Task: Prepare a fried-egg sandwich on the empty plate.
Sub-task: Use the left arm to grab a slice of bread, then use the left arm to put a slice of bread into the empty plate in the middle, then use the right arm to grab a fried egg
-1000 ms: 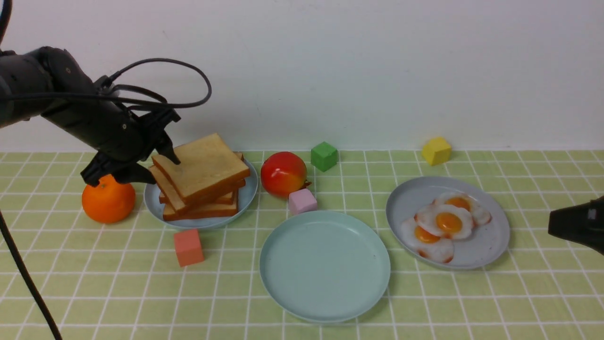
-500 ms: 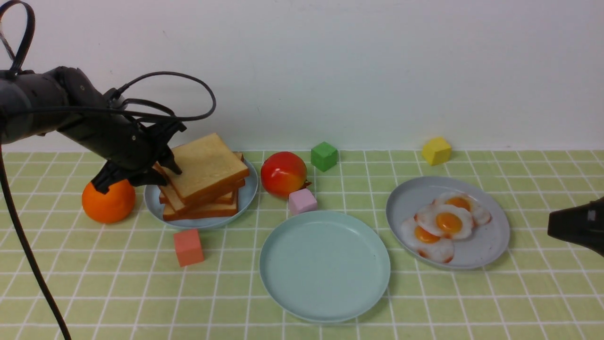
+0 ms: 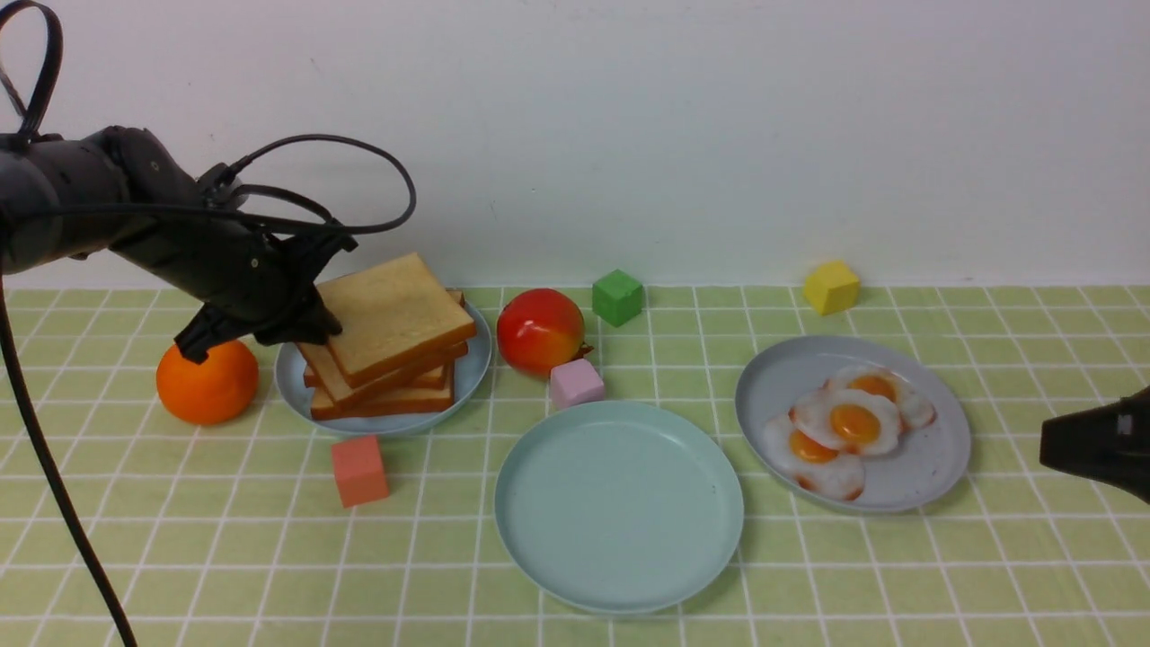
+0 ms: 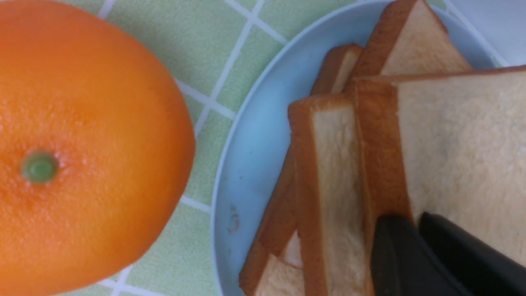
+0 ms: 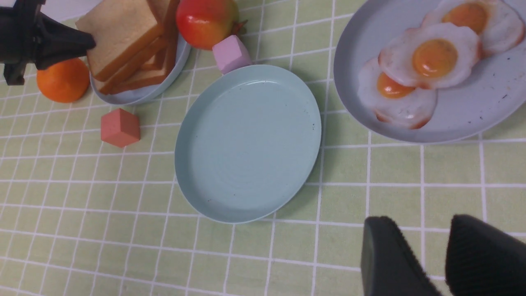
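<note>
Left gripper (image 3: pixel 316 316) has its jaws pressed nearly together, pinching the left edge of the top toast slice (image 3: pixel 395 310). That slice sits tilted on the toast stack (image 3: pixel 386 395) on the light-blue plate (image 3: pixel 472 370), right next to the orange (image 3: pixel 207 382). The pale teal plate (image 3: pixel 620 508) sits front and center with nothing on it, so no sandwich yet. The pink cube (image 3: pixel 576 383) is just beside its far rim, and a red-yellow fruit (image 3: pixel 539 331) is behind that. The three fried eggs (image 3: pixel 849 422) overlap on the greyer plate (image 3: pixel 943 467) to the right. Right gripper (image 5: pixel 427 230) hangs over the checked cloth (image 3: pixel 225 557) near that plate, jaws spread, holding nothing.
</note>
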You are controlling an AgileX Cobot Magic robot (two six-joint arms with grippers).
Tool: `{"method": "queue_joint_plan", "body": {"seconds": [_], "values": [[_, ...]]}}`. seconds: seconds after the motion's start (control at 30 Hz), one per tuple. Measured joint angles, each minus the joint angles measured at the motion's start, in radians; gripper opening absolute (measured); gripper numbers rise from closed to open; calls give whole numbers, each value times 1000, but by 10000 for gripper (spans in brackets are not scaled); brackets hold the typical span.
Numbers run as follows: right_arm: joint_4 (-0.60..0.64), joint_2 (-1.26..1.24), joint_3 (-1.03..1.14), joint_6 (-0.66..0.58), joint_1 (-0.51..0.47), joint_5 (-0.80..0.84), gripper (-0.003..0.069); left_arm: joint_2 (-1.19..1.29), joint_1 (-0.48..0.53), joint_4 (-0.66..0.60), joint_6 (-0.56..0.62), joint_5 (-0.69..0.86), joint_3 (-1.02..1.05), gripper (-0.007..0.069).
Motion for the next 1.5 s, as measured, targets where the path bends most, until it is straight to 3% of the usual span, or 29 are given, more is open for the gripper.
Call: {"method": "queue_joint_plan", "body": {"seconds": [0.23, 0.4, 0.5, 0.67, 0.9, 1.1, 1.33, 1.5], "values": [[0, 0, 0, 0, 0, -1, 242, -87, 0, -68, 210, 47, 0, -3], [0, 0, 0, 0, 0, -1, 242, -165, -1, -316, 556, 207, 5, -3], [0, 0, 0, 0, 0, -6, 242, -167, -20, -468, 689, 294, 59, -3], [-1, 0, 0, 0, 0, -20, 242, -158, -79, -599, 773, 309, 191, -3], [-1, 0, 0, 0, 0, -67, 242, -87, -177, -638, 792, 205, 264, 10], [-12, 0, 0, 0, 0, -84, 248, -32, -246, -617, 744, 134, 268, 131], [-27, 23, 0, 8, 0, -127, 283, -53, -234, -473, 647, 155, 267, 468], [-27, 125, 0, 80, 0, -189, 288, -120, -172, -433, 601, 243, 229, 556]]}}
